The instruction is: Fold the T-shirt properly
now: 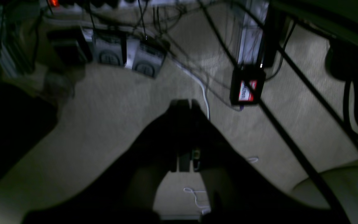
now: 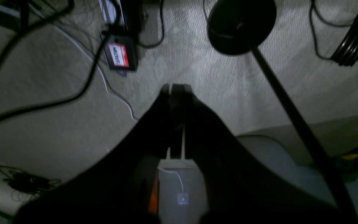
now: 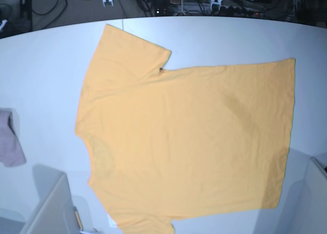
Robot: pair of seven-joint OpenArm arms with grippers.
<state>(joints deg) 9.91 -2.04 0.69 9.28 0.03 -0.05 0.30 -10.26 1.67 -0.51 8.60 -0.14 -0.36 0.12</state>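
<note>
The orange-yellow T-shirt (image 3: 189, 137) lies spread flat on the white table (image 3: 46, 55) in the base view, neck to the left, hem to the right, one sleeve (image 3: 130, 45) at the far edge. My left gripper (image 1: 183, 104) shows in the left wrist view and at the top edge of the base view, shut and empty, hanging over the carpeted floor. My right gripper (image 2: 172, 87) shows in the right wrist view and at the top edge of the base view, also shut and empty over the floor. Neither gripper is near the shirt. Grey objects show in the base view, at the bottom left (image 3: 48, 206) and bottom right (image 3: 316, 190).
A small pinkish-mauve cloth (image 3: 10, 142) lies at the table's left edge. On the floor are cables, a black box with a red label (image 1: 247, 88) that also shows in the right wrist view (image 2: 120, 54), grey boxes (image 1: 126, 56) and a black round stand base (image 2: 241, 25).
</note>
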